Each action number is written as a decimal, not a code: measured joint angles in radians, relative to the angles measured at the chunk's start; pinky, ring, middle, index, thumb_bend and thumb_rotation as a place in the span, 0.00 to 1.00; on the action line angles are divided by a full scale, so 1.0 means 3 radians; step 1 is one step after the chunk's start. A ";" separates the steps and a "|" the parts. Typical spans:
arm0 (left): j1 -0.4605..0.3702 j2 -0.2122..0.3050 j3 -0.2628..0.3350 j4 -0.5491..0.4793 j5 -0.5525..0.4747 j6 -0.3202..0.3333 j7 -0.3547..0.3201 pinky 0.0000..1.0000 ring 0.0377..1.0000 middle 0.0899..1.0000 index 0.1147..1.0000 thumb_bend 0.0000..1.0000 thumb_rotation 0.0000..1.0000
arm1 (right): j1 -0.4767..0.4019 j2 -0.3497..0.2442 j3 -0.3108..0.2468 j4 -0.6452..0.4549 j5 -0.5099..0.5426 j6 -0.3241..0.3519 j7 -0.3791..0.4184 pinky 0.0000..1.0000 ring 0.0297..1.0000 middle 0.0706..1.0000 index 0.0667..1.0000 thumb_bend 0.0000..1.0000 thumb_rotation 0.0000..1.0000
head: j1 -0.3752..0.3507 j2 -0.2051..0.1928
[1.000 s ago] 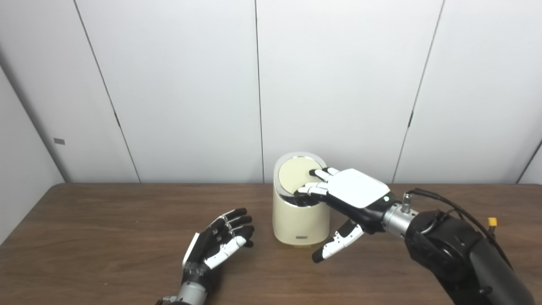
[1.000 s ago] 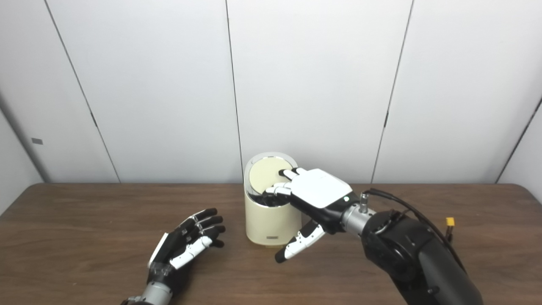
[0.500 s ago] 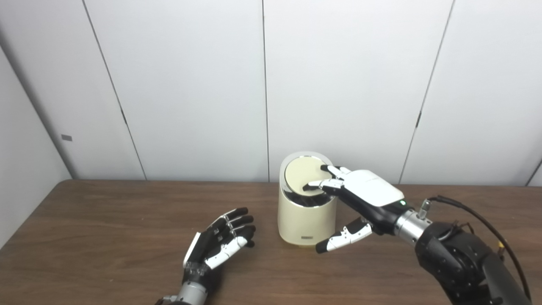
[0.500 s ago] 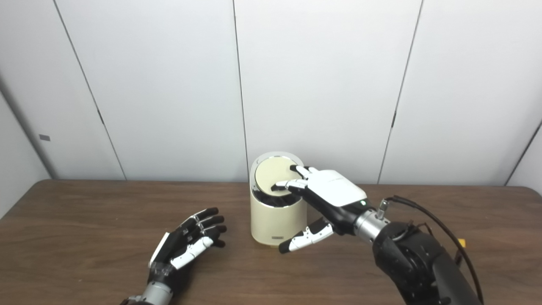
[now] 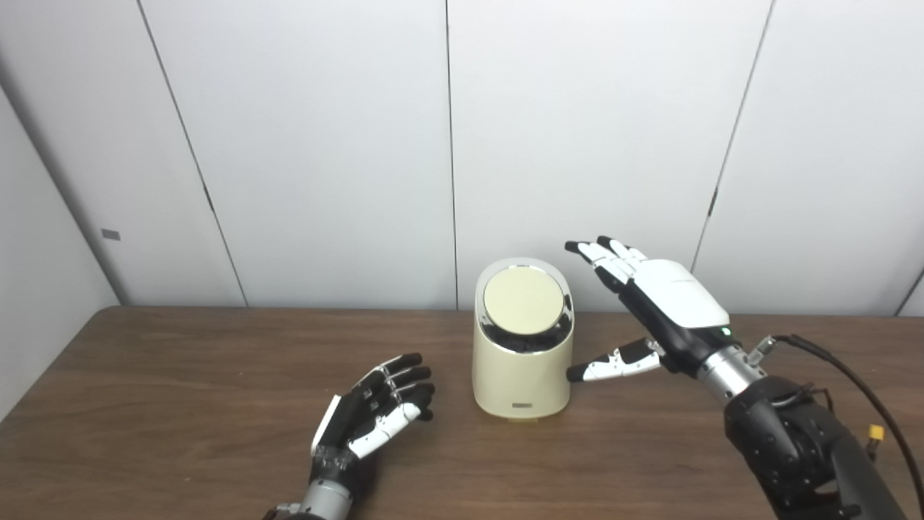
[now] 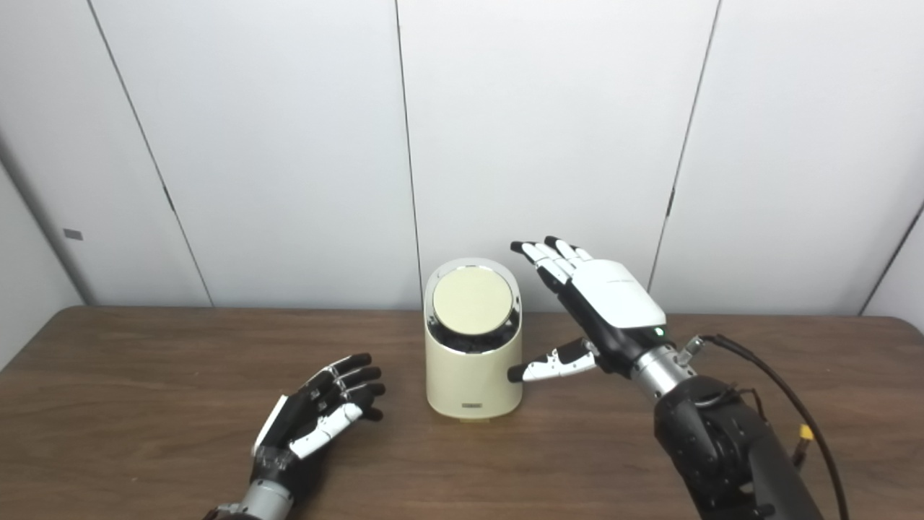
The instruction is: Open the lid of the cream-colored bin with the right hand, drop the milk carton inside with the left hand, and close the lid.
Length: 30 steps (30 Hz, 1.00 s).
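On the surface (image 5: 180, 404) the cream bin (image 5: 521, 365) sits with lid (image 5: 523, 299) shut, no carton visible, right hand (image 5: 660, 310) and left hand (image 5: 379, 415) both spread empty, task looks finished.

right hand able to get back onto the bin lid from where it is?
Probably yes. The right hand hangs open beside the cream-colored bin, above its lid, with nothing between them.

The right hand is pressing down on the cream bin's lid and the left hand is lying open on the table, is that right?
Not quite. The right hand is lifted off, open in the air to the right of the cream bin, touching neither it nor the lid, as the left eye view shows. The left hand is held partly open above the table, not lying on it.
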State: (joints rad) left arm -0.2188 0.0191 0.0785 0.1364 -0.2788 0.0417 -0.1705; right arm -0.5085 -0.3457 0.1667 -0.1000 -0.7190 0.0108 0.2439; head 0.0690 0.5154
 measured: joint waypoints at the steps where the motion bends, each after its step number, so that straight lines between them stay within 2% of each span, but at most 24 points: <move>1: 0.0000 0.0000 0.0000 0.0000 0.0000 0.0000 -0.0001 0.56 0.68 0.70 0.73 0.75 0.19 | 0.0011 0.0006 -0.0033 -0.0001 0.0055 0.0037 0.0000 0.93 0.98 0.96 0.97 0.75 0.35 | 0.0000 0.0000; 3: 0.0000 0.0003 -0.0001 0.0000 -0.0001 0.0000 -0.0006 0.56 0.68 0.70 0.73 0.75 0.19 | 0.0051 0.0032 -0.0126 0.0009 0.0211 0.0061 -0.0022 0.81 0.94 0.95 0.95 0.76 0.32 | -0.0005 0.0000; 5: 0.0000 0.0011 -0.0002 0.0000 -0.0001 0.0000 -0.0012 0.55 0.67 0.69 0.72 0.75 0.20 | 0.0111 0.0083 -0.0232 0.0030 0.0433 0.0057 -0.0069 0.77 0.91 0.94 0.93 0.76 0.30 | -0.0005 0.0000; 9: 0.0000 0.0017 -0.0007 0.0000 -0.0001 0.0000 -0.0021 0.54 0.67 0.69 0.72 0.76 0.20 | 0.0255 0.0151 -0.0387 0.0118 0.0812 0.0063 -0.0143 0.79 0.90 0.93 0.92 0.77 0.32 | -0.0005 -0.0005; 15: 0.0001 0.0047 -0.0015 0.0001 0.0006 -0.0038 -0.0029 0.51 0.66 0.69 0.72 0.74 0.17 | 0.0516 0.0300 -0.0645 0.0135 0.1441 0.0177 -0.0165 0.74 0.85 0.88 0.90 0.76 0.32 | -0.0005 -0.0005; 25: 0.0008 0.0058 -0.0020 0.0000 -0.0006 -0.0112 -0.0049 0.49 0.65 0.70 0.74 0.72 0.15 | 0.0797 0.0442 -0.0755 0.0241 0.1973 -0.0022 -0.0310 0.68 0.78 0.84 0.88 0.78 0.31 | -0.0005 0.0000; 27: 0.0013 0.0059 -0.0022 0.0000 0.0004 -0.0189 -0.0065 0.50 0.65 0.70 0.73 0.75 0.18 | 0.0841 0.0467 -0.0758 0.0271 0.2051 -0.0074 -0.0319 0.66 0.78 0.85 0.88 0.78 0.30 | -0.0005 0.0000; 30: 0.0016 0.0072 -0.0038 0.0001 0.0045 -0.0317 -0.0097 0.54 0.68 0.72 0.73 0.73 0.19 | 0.0859 0.0492 -0.0758 0.0371 0.2128 -0.0161 -0.0330 0.67 0.79 0.85 0.88 0.77 0.31 | -0.0010 0.0000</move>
State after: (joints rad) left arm -0.2142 0.0407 0.0673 0.1366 -0.2653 -0.0535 -0.1997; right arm -0.2508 -0.1983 -0.0608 0.0113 -0.0807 -0.0374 0.1451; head 0.0660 0.5154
